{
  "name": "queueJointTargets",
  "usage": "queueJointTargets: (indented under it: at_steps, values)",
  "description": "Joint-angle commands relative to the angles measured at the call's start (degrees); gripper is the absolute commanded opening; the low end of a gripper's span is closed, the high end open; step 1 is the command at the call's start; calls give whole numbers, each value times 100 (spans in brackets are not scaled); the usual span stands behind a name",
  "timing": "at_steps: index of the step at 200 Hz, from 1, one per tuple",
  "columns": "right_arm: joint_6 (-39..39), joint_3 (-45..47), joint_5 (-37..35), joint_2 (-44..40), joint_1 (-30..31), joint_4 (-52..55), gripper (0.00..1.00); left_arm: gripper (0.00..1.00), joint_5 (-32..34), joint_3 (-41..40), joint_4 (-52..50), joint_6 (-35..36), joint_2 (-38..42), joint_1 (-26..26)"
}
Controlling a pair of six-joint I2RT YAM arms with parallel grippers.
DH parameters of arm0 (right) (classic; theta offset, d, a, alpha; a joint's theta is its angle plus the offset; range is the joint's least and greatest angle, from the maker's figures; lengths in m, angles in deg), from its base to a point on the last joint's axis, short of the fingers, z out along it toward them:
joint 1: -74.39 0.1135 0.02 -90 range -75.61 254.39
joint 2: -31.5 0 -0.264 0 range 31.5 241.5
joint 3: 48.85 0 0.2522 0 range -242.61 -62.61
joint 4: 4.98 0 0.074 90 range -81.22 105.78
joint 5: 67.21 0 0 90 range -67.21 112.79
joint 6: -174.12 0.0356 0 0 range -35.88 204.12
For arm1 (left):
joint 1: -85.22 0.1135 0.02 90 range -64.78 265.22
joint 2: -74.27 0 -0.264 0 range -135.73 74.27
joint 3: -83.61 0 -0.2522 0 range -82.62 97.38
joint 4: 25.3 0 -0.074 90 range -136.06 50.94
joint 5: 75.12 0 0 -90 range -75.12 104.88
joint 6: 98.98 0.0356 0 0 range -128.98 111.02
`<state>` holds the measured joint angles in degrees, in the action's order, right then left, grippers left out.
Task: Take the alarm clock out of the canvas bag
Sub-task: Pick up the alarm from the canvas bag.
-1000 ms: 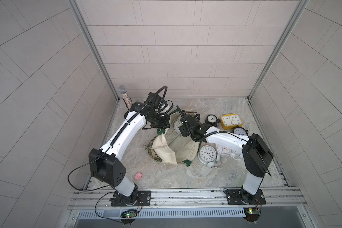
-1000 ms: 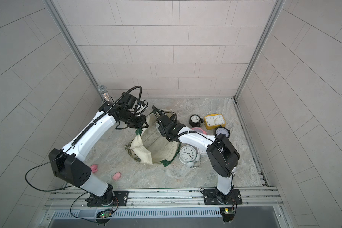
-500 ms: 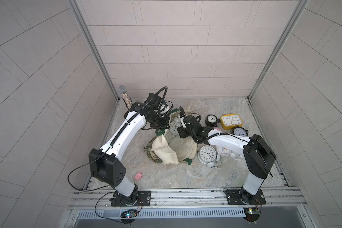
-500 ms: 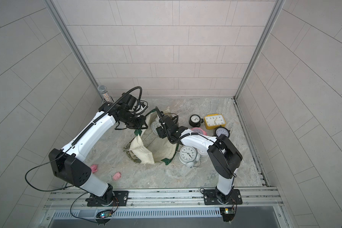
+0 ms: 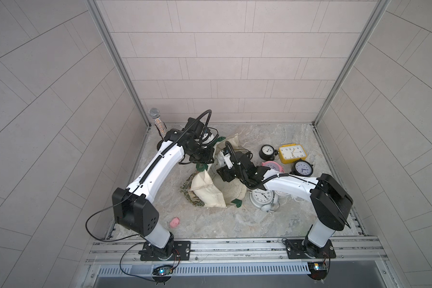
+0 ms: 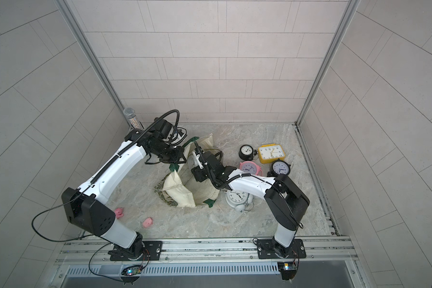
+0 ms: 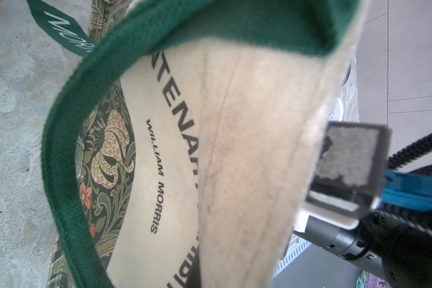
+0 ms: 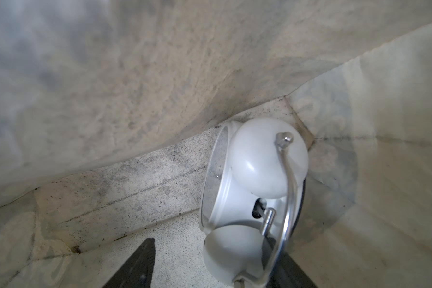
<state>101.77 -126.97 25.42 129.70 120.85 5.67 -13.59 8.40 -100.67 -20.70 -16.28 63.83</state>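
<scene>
Left pincer [image 5: 206, 159] is clamped on the raised rim of the canvas bag [image 5: 207, 194]; right pincer [image 8: 211, 249], jaws apart, straddles the white alarm clock [image 8: 247, 189] inside it.

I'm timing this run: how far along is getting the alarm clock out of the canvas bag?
Done: left gripper holds the canvas bag open. In hand: right gripper, jaws open, straddles the alarm clock inside. Left: grip it and lift it out.

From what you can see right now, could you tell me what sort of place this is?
Most likely a robot test cell: a left arm and right arm bolted to a metal rail, panel walls on three sides, and alarm clocks staged beside a canvas bag.
</scene>
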Motion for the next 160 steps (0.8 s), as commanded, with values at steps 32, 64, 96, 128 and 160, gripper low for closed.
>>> queueJointTargets:
  at_steps: [32,64,96,128,160]
  values:
    - [381,-28,-230,-56,-154,71,57,0,-185,-41,34,97,38,-15]
    - [625,-184,-219,67,-320,199,49,0,-157,-41,15,105,45,-15]
    - [782,-235,-136,103,-466,197,45,0,-168,-29,21,109,29,-16]
    - [767,-400,58,260,-580,266,45,0,-167,-27,23,105,11,-15]
    - [806,-566,194,426,-604,328,39,0,-159,-19,17,118,10,-15]
